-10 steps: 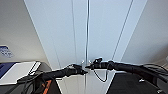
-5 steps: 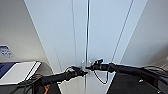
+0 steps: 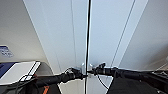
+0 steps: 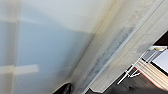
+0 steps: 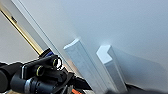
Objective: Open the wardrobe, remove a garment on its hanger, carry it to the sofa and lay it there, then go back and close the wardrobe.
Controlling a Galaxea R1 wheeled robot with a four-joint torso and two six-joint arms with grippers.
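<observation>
**Both arms up at the wardrobe handles**

Closest to us, the left claw and right claw sit right at the two small handles, either side of the dark seam. We honestly can't tell if either claw is clenched or released. Beyond them the wardrobe stands tall, both doors just starting to open. Seems like we're at the opening step, so we'd want each handle seated squarely in its claw and a pull straight out, both sides evenly, no twisting.
</observation>
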